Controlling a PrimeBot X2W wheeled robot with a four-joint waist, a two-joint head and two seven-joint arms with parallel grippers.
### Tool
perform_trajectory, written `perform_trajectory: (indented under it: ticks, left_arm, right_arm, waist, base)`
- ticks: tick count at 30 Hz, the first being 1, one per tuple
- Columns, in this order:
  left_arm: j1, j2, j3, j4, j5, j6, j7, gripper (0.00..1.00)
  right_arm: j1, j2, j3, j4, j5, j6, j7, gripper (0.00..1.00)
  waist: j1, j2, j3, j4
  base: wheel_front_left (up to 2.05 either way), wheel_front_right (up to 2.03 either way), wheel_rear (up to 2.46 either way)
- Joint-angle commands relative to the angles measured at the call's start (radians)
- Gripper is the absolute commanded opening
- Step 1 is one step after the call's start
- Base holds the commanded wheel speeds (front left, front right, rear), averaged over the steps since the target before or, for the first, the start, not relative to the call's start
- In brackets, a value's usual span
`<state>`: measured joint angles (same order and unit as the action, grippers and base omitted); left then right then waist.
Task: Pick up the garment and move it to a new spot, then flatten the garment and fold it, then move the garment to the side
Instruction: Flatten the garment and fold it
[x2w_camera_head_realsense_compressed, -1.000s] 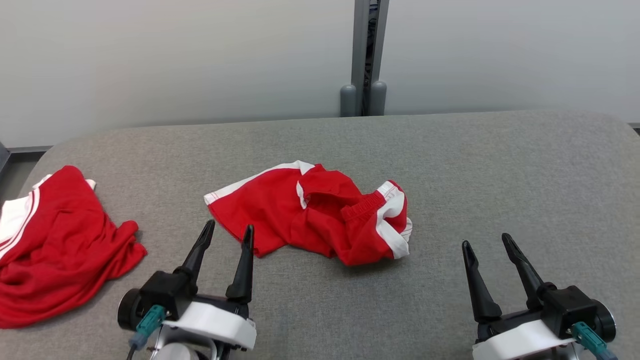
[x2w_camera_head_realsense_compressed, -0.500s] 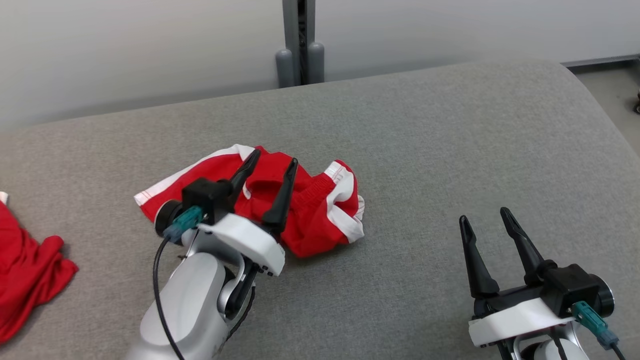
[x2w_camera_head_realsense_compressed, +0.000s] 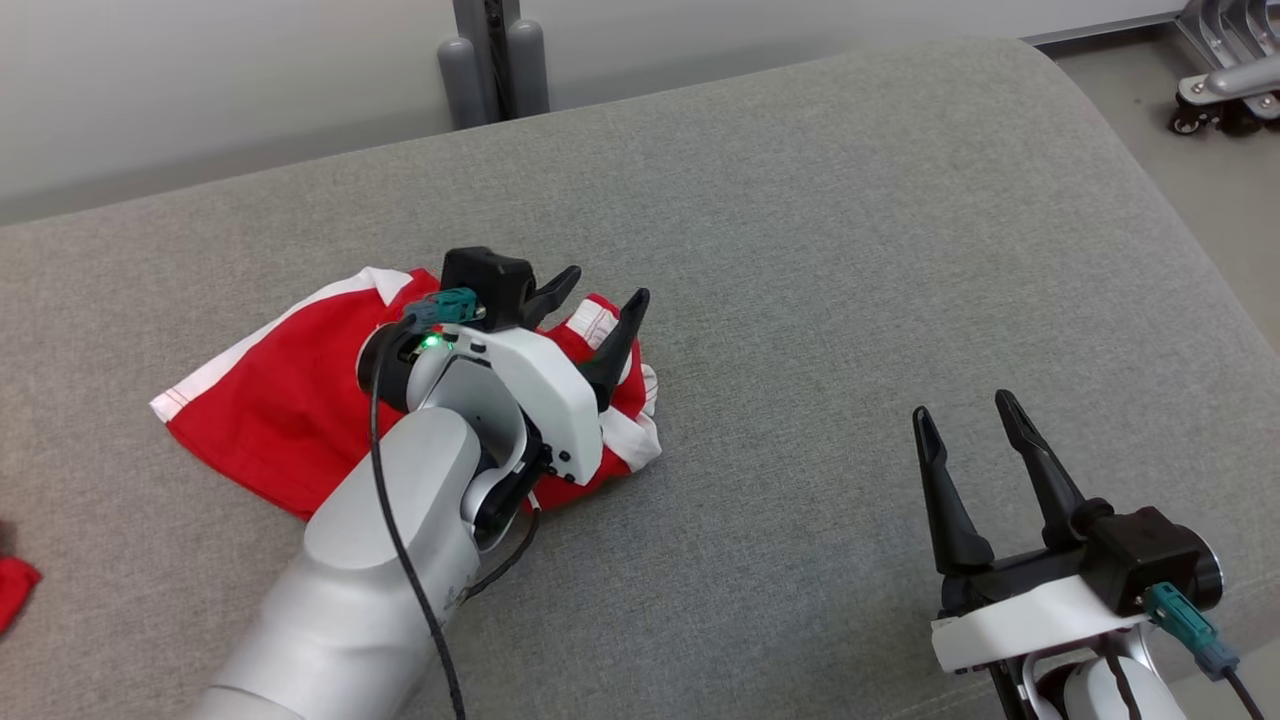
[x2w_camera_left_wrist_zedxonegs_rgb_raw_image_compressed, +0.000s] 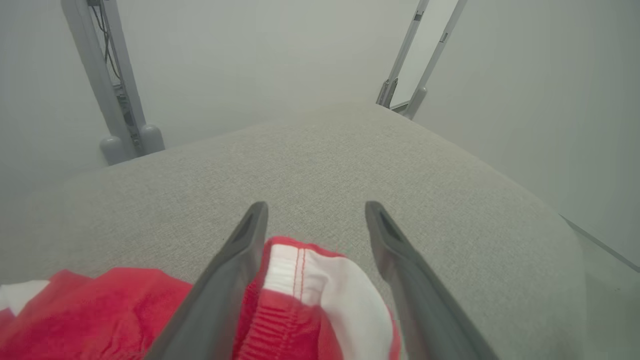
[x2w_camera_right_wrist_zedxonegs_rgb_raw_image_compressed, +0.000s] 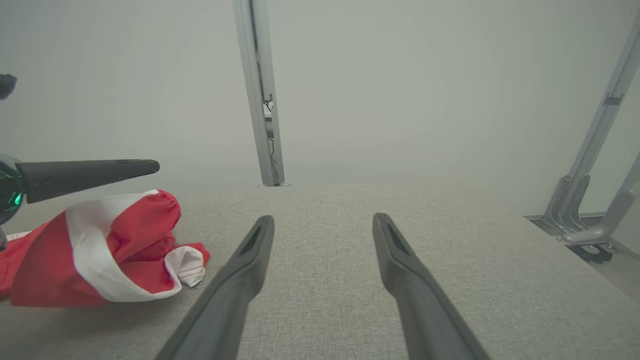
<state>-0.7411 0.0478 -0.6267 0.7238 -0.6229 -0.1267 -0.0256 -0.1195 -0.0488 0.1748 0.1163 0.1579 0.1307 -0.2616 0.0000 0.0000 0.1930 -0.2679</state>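
The left gripper (x2w_camera_head_realsense_compressed: 606, 284) hovers, fingers spread, with the red garment (x2w_camera_head_realsense_compressed: 270, 400) bunched just beneath them, apparently to pinch it, while the right gripper (x2w_camera_head_realsense_compressed: 962, 407) idles spread, well aside.

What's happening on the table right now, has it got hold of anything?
Not yet. The left gripper is poised, jaws open, over the bunched white-trimmed end of the crumpled red garment, which lies on the grey padded table. The right wrist view shows a gap between finger and cloth, so nothing is gripped. The right gripper hangs open over bare table to the right, well apart from the garment. A scrap of another red cloth shows at the far left edge.
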Motion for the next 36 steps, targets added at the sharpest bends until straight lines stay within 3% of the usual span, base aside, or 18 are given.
perform_trajectory:
  ticks: [1,17,24,25,28,29,30,31,32,36]
  left_arm:
    - [-0.026,0.005,-0.014,0.016,-0.013,-0.005,0.011,1.0]
    - [-0.065,0.007,-0.091,0.165,-0.034,0.002,0.115,1.0]
    - [-0.051,0.006,-0.14,0.148,-0.075,-0.005,0.183,0.99]
    - [-0.051,0.006,-0.148,0.143,-0.08,-0.005,0.19,0.89]
    - [-0.05,0.005,-0.178,0.125,-0.095,-0.006,0.211,0.44]
    - [-0.05,0.005,-0.178,0.125,-0.095,-0.006,0.211,0.44]
    - [-0.047,0.007,-0.188,0.116,-0.103,-0.006,0.219,0.32]
    - [-0.046,0.011,-0.2,0.107,-0.108,-0.006,0.227,0.07]
    - [-0.046,0.018,-0.209,0.098,-0.116,-0.006,0.229,0.0]
    - [-0.065,0.033,-0.217,0.032,-0.157,-0.005,0.166,0.0]
  right_arm:
    - [-0.009,-0.004,-0.001,-0.001,0.001,0.0,-0.006,1.0]
    - [-0.004,-0.004,0.005,-0.002,0.008,0.0,-0.006,1.0]
    - [-0.016,-0.004,0.008,-0.009,0.014,0.0,-0.006,1.0]
    - [-0.017,-0.004,0.007,-0.009,0.015,0.0,-0.006,1.0]
    - [-0.02,-0.004,0.004,-0.009,0.019,0.0,-0.006,1.0]
    - [-0.02,-0.004,0.004,-0.009,0.019,0.0,-0.006,1.0]
    - [-0.021,-0.004,0.003,-0.009,0.018,0.0,-0.006,1.0]
    - [-0.023,-0.004,0.001,-0.01,0.019,0.0,-0.006,1.0]
    - [-0.024,-0.004,-0.001,-0.01,0.021,0.0,-0.006,1.0]
    - [-0.022,-0.004,-0.009,-0.009,0.03,0.0,-0.006,1.0]
  waist:
    - [0.0,0.0,0.001,-0.005]
    - [0.0,0.0,-0.008,0.003]
    - [0.0,0.0,0.01,-0.003]
    - [0.0,0.0,0.012,-0.004]
    - [0.0,0.0,0.015,-0.007]
    - [0.0,0.0,0.015,-0.007]
    - [0.0,0.0,0.015,-0.008]
    - [0.0,0.0,0.015,-0.009]
    - [0.0,0.0,0.015,-0.009]
    - [0.0,0.0,0.003,-0.008]
  base:
    - [0.0,0.0,0.0]
    - [0.0,0.0,0.0]
    - [0.0,0.0,0.0]
    - [0.0,0.0,0.0]
    - [0.0,0.0,0.0]
    - [0.0,0.0,0.0]
    - [0.0,0.0,0.0]
    - [0.0,0.0,0.0]
    - [0.0,0.0,0.0]
    - [0.0,0.0,0.0]
